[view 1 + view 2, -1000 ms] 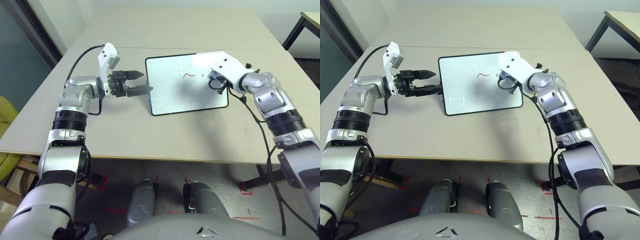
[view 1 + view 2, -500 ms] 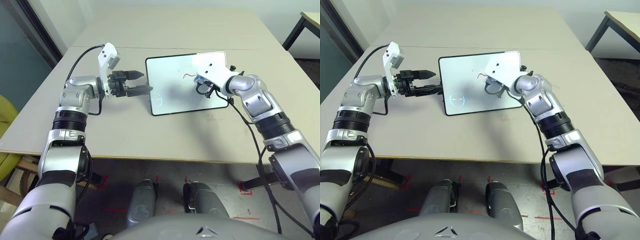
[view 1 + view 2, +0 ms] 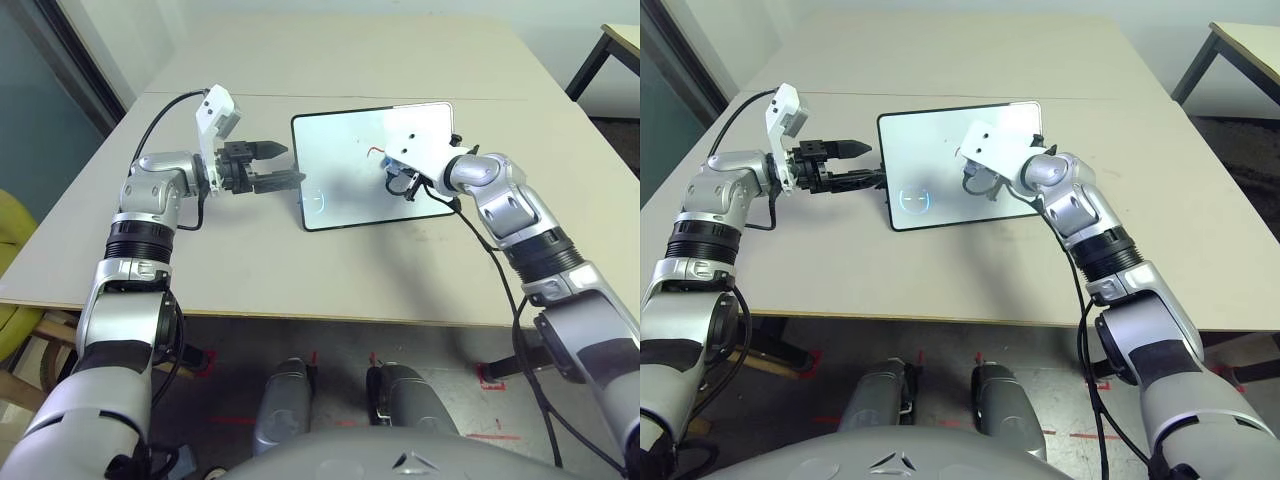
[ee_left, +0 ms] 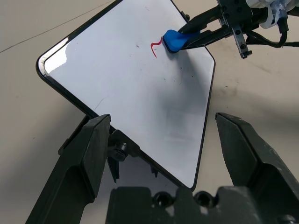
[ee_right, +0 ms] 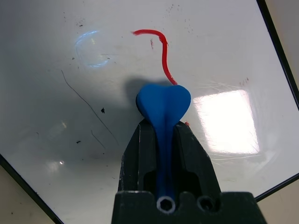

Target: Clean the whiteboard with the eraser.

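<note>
The whiteboard (image 3: 370,165) stands tilted on its stand near the middle of the table (image 3: 350,270), its black-framed face turned toward the robot. A short red squiggle (image 5: 159,46) runs across the upper right part of the board, and a few small dark specks and a faint thin line mark the white surface around it.

The right gripper (image 5: 161,135) reaches over the board from the right and pinches the eraser (image 5: 163,103) between its two black fingers; the blue block is squeezed so that its front end bulges out beyond the fingertips. That bulging end presses against the board's face, touching the near end of the red squiggle. In the left wrist view the eraser (image 4: 174,40) shows as a blue lump at the end of the right gripper's fingers, just beside the red mark.

The left gripper (image 3: 285,165) is at the board's left edge with its fingers spread wide apart, one on the far side and one on the near side of that edge. The fingers (image 4: 84,158) frame the board's left corner and the stand's small bracket (image 4: 120,148) without visibly closing on either.
</note>
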You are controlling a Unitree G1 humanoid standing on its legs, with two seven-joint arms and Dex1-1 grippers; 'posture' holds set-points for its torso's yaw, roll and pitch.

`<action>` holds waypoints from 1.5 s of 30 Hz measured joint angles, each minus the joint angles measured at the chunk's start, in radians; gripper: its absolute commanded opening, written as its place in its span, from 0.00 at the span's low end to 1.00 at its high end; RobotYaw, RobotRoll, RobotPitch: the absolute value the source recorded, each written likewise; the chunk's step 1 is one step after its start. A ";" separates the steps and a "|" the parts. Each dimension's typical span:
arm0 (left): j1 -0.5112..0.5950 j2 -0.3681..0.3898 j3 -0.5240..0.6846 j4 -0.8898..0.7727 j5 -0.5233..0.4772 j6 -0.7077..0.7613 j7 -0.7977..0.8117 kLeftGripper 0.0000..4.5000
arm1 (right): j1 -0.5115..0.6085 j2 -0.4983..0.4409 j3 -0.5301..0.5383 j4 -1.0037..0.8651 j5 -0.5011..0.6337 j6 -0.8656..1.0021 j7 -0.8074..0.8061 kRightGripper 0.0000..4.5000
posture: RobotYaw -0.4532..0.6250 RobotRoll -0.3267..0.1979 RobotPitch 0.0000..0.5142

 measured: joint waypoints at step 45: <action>-0.004 0.005 0.001 0.005 0.000 -0.006 0.005 1.00 | -0.097 0.118 0.031 0.082 -0.019 -0.032 0.003 0.06 | 0.56 0.62 0.13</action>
